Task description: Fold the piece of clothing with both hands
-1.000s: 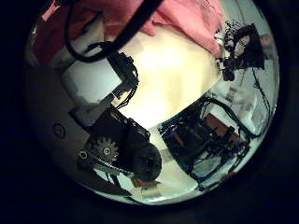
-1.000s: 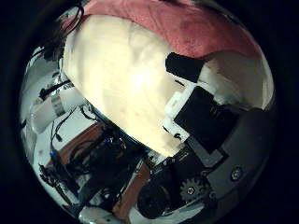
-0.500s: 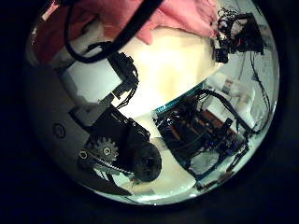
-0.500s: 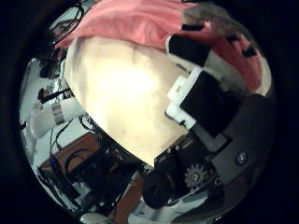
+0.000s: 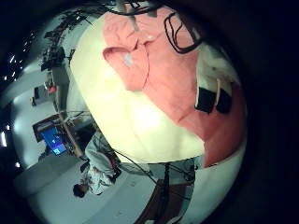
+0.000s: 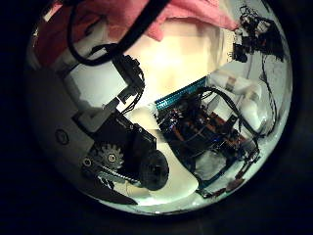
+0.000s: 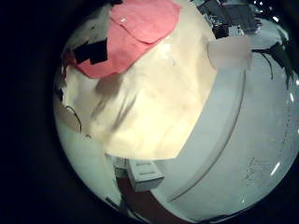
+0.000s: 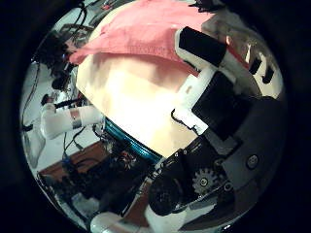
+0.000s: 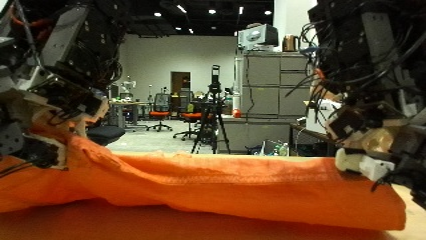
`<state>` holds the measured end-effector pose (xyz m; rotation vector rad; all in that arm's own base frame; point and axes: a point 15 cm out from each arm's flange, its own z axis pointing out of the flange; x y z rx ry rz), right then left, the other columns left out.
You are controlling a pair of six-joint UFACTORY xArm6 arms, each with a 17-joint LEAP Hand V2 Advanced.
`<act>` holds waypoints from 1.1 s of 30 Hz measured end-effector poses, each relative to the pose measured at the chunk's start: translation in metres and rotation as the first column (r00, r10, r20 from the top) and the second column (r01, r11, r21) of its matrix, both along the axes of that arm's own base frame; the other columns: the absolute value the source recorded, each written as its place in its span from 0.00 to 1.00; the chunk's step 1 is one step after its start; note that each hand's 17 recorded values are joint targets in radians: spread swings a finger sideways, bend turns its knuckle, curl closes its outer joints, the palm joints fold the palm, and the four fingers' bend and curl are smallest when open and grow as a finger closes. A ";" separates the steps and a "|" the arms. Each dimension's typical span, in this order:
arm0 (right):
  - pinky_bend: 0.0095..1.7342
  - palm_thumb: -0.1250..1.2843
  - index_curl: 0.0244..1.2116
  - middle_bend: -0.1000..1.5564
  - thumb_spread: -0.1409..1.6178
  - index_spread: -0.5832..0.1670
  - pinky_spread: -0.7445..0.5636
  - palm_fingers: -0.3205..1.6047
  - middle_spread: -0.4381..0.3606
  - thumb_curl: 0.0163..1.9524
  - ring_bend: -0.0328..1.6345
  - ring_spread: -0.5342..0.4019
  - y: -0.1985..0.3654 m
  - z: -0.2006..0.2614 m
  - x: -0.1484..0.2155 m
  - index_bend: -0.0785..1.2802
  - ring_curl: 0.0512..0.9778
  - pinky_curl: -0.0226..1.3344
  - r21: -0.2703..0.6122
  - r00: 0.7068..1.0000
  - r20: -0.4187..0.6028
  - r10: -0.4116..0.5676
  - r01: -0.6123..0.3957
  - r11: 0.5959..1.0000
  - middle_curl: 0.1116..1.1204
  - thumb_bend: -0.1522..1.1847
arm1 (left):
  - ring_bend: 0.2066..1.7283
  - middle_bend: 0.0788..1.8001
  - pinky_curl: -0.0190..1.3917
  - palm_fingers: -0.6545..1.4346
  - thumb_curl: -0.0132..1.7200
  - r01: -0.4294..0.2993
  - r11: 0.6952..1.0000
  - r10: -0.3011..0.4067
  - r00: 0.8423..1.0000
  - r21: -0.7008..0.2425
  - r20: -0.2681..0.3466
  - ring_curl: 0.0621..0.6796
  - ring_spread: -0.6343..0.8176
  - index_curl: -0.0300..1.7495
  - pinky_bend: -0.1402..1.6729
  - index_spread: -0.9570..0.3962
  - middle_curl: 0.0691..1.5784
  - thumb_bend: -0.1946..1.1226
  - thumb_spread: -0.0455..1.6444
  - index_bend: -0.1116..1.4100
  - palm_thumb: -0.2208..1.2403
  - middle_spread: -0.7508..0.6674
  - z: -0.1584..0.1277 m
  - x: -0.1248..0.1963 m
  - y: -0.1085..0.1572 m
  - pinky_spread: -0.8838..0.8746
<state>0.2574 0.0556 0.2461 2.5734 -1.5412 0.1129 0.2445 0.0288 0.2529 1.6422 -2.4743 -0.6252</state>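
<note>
Outside view: one orange garment (image 9: pixel 200 185), lying in a long raised ridge between the two hands.

Left robot hand (image 9: pixel 47 110): set at one end of the ridge, touching the cloth. Its dark fingertips (image 5: pixel 207 98) are seen on the garment in the little finger side view. Whether the fingers are apart or clamped on the cloth cannot be told.

Right robot hand (image 9: pixel 362 140): set at the other end of the ridge. Its fingers (image 8: pixel 199 49) are reached over the garment's edge. A pinch cannot be confirmed.

Tabletop (image 8: pixel 136 97): pale, bare beside the garment.

Change noted: in the right thumb side view the garment's edge was right against the fingers a second ago and is now passed under them, so that hand has been brought onto the cloth. The left thumb side view has shifted only slightly.

Meaning for the task, as judged: both ends are being taken up, and the fold itself is not yet made.

Writing: none legible on the garment or the tabletop.
</note>
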 end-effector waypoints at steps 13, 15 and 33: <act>0.72 0.86 0.68 0.83 0.76 0.43 0.36 0.78 0.40 0.25 0.80 0.34 0.010 0.083 0.045 0.82 0.65 0.53 0.064 0.984 0.171 -0.047 0.036 0.997 0.58 0.11 | 0.70 0.42 0.45 0.85 0.35 -0.037 0.999 0.037 0.998 -0.004 -0.044 0.77 0.11 0.79 0.71 0.17 0.68 0.13 0.56 0.20 0.68 0.08 0.065 0.009 -0.010 0.13; 0.72 0.86 0.68 0.83 0.75 0.43 0.36 0.78 0.40 0.25 0.80 0.34 0.011 0.090 0.053 0.82 0.65 0.53 0.067 0.983 0.177 -0.056 0.045 0.997 0.58 0.11 | 0.70 0.42 0.45 0.85 0.35 -0.043 0.999 0.043 0.997 0.000 -0.065 0.76 0.11 0.79 0.71 0.17 0.68 0.13 0.56 0.20 0.68 0.08 0.070 0.013 -0.010 0.13; 0.64 0.26 0.57 0.63 0.64 0.26 0.16 0.51 0.34 0.14 0.74 0.28 0.047 -0.030 -0.012 0.40 0.55 0.43 0.056 0.998 -0.059 0.009 -0.005 0.998 0.49 0.08 | 0.70 0.44 0.44 0.84 0.34 -0.019 1.000 0.020 0.993 0.012 -0.113 0.76 0.11 0.80 0.71 0.17 0.67 0.13 0.56 0.20 0.68 0.08 0.055 0.015 -0.014 0.13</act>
